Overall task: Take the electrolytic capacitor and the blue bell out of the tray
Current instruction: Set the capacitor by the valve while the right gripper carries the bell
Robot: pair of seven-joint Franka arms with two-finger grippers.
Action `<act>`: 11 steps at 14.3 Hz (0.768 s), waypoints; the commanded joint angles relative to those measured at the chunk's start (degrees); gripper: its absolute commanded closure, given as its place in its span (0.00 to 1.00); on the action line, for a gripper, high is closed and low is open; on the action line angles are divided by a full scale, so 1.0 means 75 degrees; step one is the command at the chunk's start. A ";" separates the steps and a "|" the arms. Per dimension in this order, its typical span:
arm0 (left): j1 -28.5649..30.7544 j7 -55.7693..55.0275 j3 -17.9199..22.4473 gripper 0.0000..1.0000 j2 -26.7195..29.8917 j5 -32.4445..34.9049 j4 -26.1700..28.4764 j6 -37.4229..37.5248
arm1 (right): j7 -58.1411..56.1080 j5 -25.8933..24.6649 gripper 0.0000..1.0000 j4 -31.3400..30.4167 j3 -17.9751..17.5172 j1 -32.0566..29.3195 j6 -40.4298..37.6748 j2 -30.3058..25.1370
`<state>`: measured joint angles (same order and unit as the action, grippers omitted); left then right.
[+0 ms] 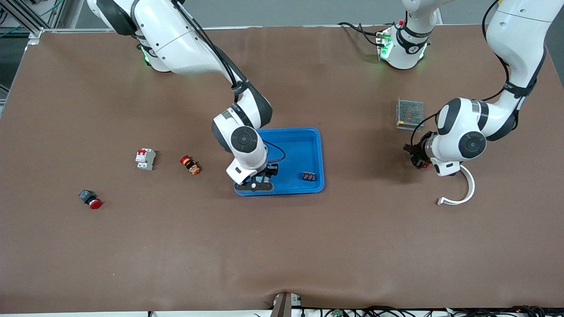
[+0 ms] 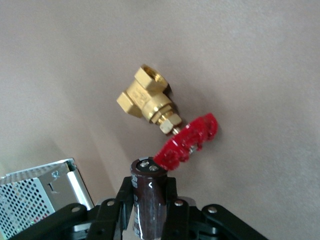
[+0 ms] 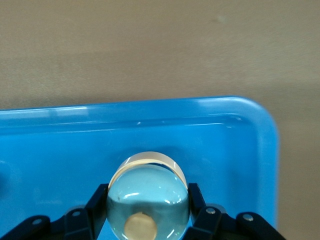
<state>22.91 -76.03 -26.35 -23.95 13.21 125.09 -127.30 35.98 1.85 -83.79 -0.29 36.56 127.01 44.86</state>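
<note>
My right gripper (image 1: 260, 176) is down in the blue tray (image 1: 304, 145), at the corner nearest the front camera and toward the right arm's end. It is shut on the bell (image 3: 148, 185), a shiny dome on a white base, with a finger on each side. The tray's rim (image 3: 150, 112) shows just past the bell. My left gripper (image 1: 416, 155) hangs over the table at the left arm's end, shut on the capacitor (image 2: 149, 200), a dark brown cylinder held upright. Under it lies a brass valve (image 2: 147, 100) with a red handle (image 2: 192, 140).
A small black part (image 1: 309, 176) lies in the tray. A metal mesh box (image 1: 410, 113) sits beside the left gripper, and a white curved piece (image 1: 462, 193) lies nearer the camera. Toward the right arm's end are a white breaker (image 1: 145, 158), an orange button (image 1: 190, 164) and a red button (image 1: 90, 199).
</note>
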 commanded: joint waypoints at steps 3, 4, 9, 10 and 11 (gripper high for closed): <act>0.0062 0.0000 -0.0155 1.00 0.0100 0.0055 0.0150 -0.0112 | -0.1488 -0.0036 0.63 0.0262 -0.0067 -0.0724 -0.1252 -0.0729; 0.0028 0.0000 -0.0167 1.00 0.0042 0.0043 0.0138 -0.0158 | -0.1991 -0.0036 0.63 0.0262 -0.0067 -0.0935 -0.1498 -0.0882; 0.0004 -0.0011 -0.0155 0.74 -0.0111 0.0031 0.0080 -0.0194 | -0.4709 -0.0142 0.63 0.0227 -0.0020 -0.2118 -0.2413 -0.1515; 0.0004 -0.0011 -0.0155 0.44 -0.0111 0.0031 0.0056 -0.0194 | -0.5399 -0.0142 0.63 0.0238 -0.0020 -0.2480 -0.2612 -0.1586; -0.0019 0.0012 -0.0155 0.00 -0.0111 0.0031 -0.0014 -0.0124 | -0.6102 -0.0142 0.63 0.0238 -0.0020 -0.2808 -0.2637 -0.1656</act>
<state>22.48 -76.03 -26.93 -24.90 13.21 125.40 -128.21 -1.40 1.76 -80.78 0.69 20.21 108.43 34.45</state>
